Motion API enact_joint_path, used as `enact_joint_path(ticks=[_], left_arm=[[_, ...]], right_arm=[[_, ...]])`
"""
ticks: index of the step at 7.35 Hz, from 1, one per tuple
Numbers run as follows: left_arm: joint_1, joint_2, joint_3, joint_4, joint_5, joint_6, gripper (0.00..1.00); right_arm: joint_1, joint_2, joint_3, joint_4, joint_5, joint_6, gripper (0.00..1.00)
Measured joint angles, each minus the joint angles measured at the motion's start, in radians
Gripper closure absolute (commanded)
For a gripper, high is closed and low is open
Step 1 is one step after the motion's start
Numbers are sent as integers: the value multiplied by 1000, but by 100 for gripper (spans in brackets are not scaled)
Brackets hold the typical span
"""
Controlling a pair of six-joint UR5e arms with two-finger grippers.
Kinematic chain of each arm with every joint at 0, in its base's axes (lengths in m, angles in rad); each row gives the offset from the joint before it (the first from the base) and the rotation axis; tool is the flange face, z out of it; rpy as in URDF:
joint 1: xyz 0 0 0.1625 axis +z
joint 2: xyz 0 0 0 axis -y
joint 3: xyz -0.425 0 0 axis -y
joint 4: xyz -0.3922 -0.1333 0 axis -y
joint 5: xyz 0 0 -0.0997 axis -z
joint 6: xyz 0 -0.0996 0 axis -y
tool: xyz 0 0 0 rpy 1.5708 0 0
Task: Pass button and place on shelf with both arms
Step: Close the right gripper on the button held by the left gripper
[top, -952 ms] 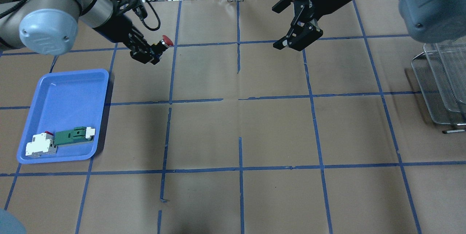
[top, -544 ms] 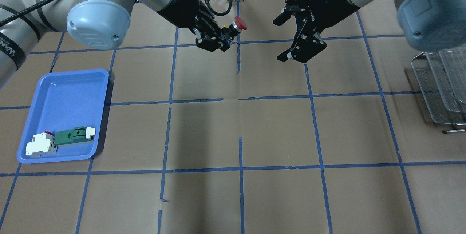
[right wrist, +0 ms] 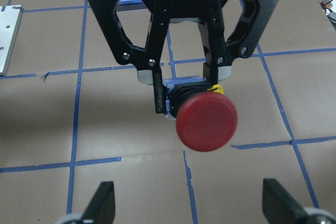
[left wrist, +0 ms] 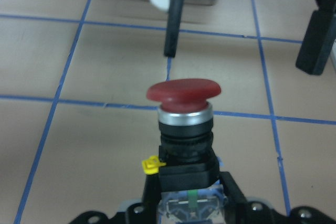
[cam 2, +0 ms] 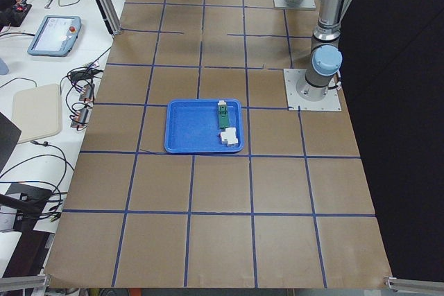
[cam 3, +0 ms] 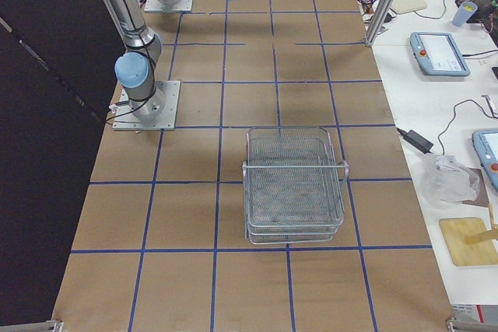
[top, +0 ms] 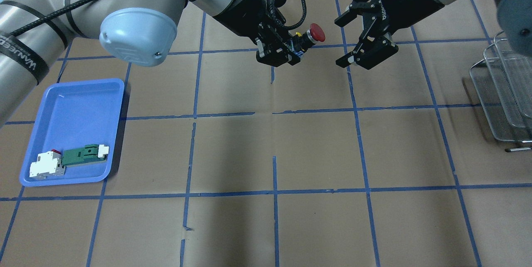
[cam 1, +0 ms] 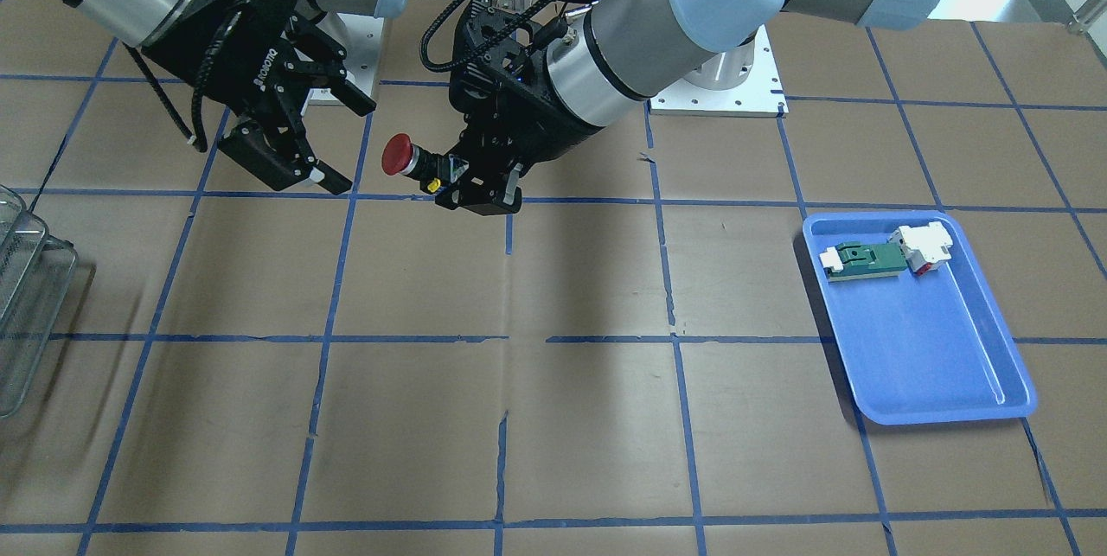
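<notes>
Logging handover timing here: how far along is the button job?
Done: the button is picked up, clamped by its body in the left gripper. In hand: its red cap faces the open right gripper, not touching yet. Left: the handover, then placing it on the shelf.

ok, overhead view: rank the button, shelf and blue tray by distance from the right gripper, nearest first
From the right gripper:
1. button: just to its left, held in the left gripper.
2. shelf: at the table's right edge.
3. blue tray: far left side of the table.
</notes>
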Motion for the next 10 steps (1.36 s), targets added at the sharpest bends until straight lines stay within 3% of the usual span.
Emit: enact_joint_path(ticks=[4, 9, 10], left_arm=[[-1, 0, -1, 1, -25, 35, 100], [-5, 35, -8, -2, -30, 35, 100], [-5, 46, -16, -3, -30, 35, 100]], right_arm=[[8, -17, 0, 10, 79, 45, 0], [67, -18, 2, 0, 75, 82, 1], [70, -18, 2, -3, 76, 83, 8]])
